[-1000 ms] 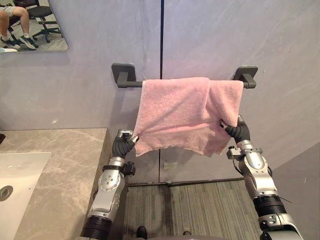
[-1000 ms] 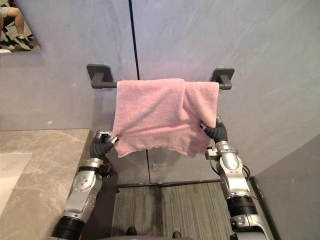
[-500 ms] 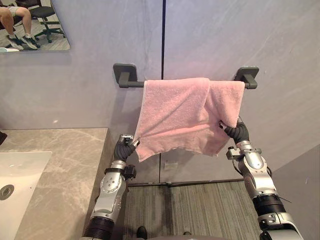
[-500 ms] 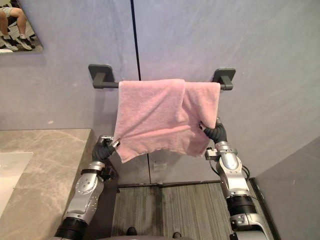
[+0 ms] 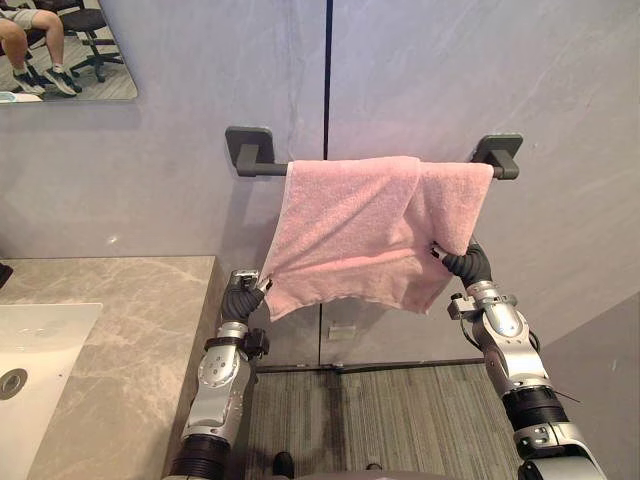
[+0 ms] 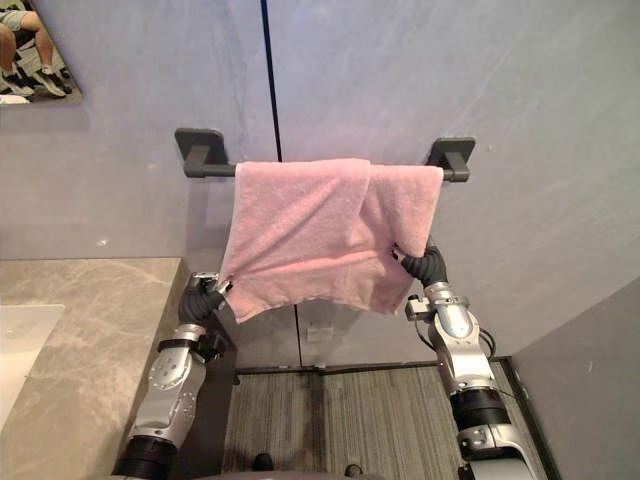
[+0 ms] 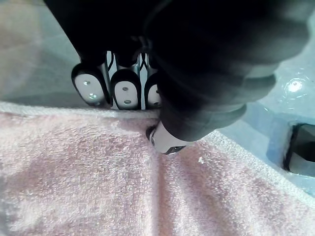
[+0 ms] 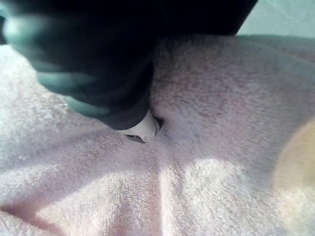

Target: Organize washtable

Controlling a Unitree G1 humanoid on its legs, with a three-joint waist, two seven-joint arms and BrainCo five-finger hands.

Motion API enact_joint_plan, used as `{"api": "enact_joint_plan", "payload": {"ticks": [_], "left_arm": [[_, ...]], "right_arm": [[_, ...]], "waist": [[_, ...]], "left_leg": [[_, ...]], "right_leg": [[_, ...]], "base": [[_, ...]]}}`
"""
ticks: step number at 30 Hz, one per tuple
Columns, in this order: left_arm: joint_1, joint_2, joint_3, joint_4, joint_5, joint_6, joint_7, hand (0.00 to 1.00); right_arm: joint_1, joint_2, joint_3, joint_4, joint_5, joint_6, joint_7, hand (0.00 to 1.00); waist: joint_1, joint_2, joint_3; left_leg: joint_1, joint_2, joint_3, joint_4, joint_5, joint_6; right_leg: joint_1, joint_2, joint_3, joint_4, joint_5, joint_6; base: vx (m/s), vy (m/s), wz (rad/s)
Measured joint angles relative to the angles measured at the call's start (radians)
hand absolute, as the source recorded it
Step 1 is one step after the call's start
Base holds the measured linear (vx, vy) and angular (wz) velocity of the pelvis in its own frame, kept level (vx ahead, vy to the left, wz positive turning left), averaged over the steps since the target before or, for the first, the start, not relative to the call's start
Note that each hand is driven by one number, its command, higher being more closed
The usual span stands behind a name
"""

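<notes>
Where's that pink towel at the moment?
The pink towel hangs over the dark towel bar on the grey wall, right of the marble counter. The left hand pinches its lower left corner and the right hand its right edge.

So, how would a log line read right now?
left hand: pinches pink towel corner | right hand: pinches towel edge | towel: draped over bar

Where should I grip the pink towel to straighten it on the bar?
The lower hem at both bottom corners, coming from below and in front: the pink towel drapes over the bar, and its right side hangs folded and bunched.
</notes>
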Motion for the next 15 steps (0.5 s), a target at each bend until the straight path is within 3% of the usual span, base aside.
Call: {"api": "enact_joint_plan", "payload": {"ticks": [15], "left_arm": [[0.015, -0.008, 0.021, -0.006, 0.001, 0.000, 0.000, 1.00]], "right_arm": [[0.018, 0.031, 0.003, -0.013, -0.044, -0.002, 0.002, 1.00]], "waist": [[0.001, -0.003, 0.002]], "left_leg": [[0.000, 0.000, 0.000, 0.000, 0.000, 0.000]], "right_leg": [[-0.001, 0.000, 0.000, 0.001, -0.002, 0.001]], "base": [[0.00, 0.000, 0.00]]}}
